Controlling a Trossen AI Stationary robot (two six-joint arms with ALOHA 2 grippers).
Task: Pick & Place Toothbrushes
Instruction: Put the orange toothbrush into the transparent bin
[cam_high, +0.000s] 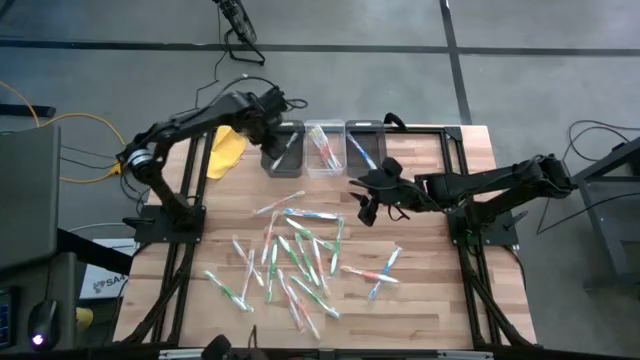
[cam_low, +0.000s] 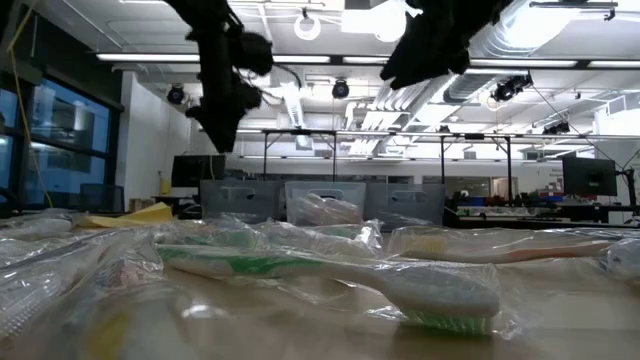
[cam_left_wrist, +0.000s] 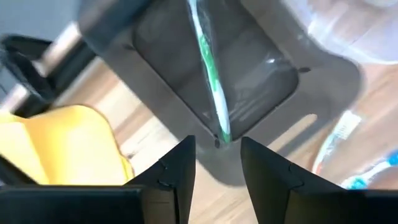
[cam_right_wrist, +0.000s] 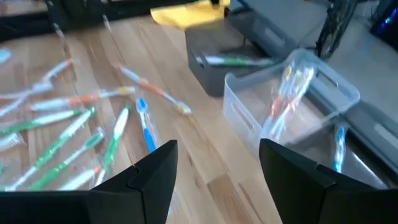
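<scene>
Nearest the front edge of the worktop (cam_high: 420, 300) we see most of the toothbrushes (cam_high: 290, 255) lying loose in a wrapped scatter across the middle and front, green, pink and blue mixed, some crossing one another. We judge the task barely begun: only a few are sorted, the bulk is left.

Farther back the right gripper (cam_high: 368, 205) hangs over bare wood between the pile and the bins, its jaws spread and holding nothing. The wood to the right of the pile lies mostly open.

Along the back edge stand three bins side by side. The left bin (cam_high: 283, 148) holds a green brush (cam_left_wrist: 211, 74), the clear bin (cam_high: 324, 148) a few pink ones, the right bin (cam_high: 364, 145) a blue one. The left gripper (cam_left_wrist: 216, 163) hovers over the near rim of the left bin, jaws parted, the green brush lying in the bin just beyond their tips and not pinched. A yellow cloth (cam_high: 226, 150) lies at the back left corner, just beside that bin, so room there is tight.
</scene>
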